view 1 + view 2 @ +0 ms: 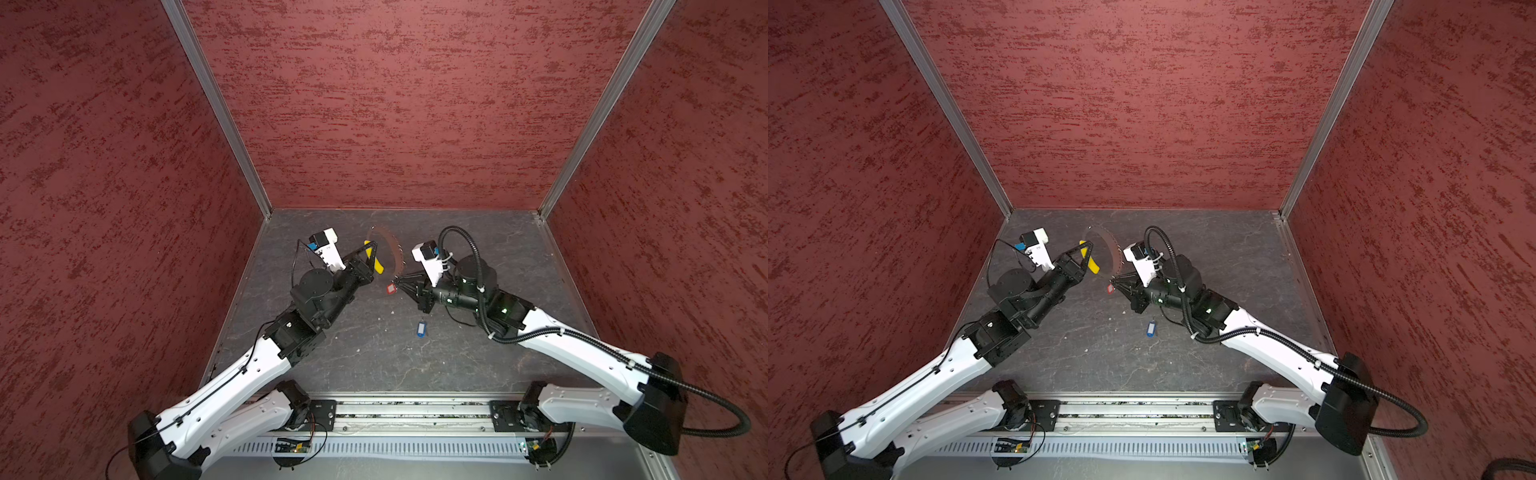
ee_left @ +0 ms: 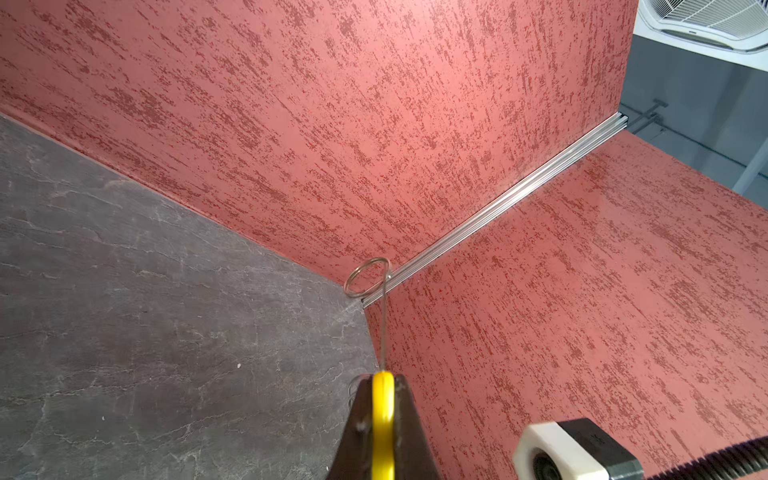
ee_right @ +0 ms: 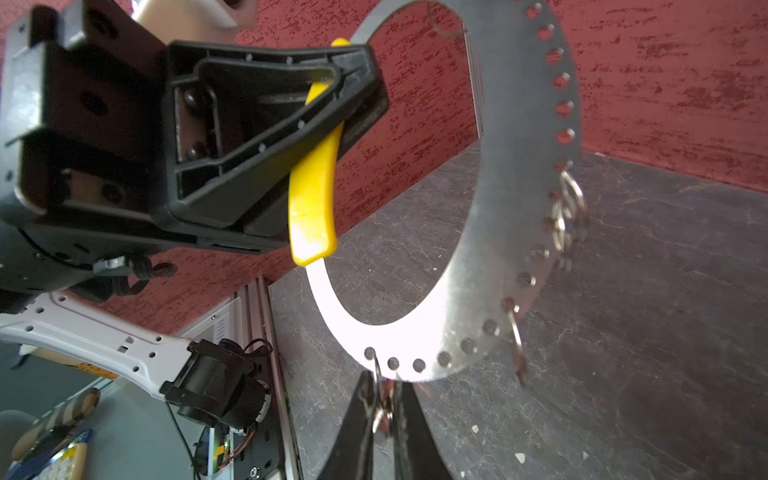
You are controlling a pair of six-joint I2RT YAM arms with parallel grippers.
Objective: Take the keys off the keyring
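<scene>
The keyring [image 3: 515,145], a flat silvery metal crescent punched with holes along its outer edge and carrying a curved yellow plastic segment [image 3: 313,199], stands upright in the air above the dark grey stone-patterned tabletop [image 1: 374,365], with the left gripper [image 2: 382,388] clamped on the yellow part. At its lowest hole the right gripper [image 3: 383,388] pinches, jaws together, a small wire split ring [image 3: 380,415], the red plastic-tagged key [image 1: 390,288] at its tip. A blue plastic-tagged key [image 1: 421,328] lies free on the tabletop, so freeing the red one looks to be the step in hand. Next, the split ring likely needs twisting out of its hole while the band is held steady.
</scene>
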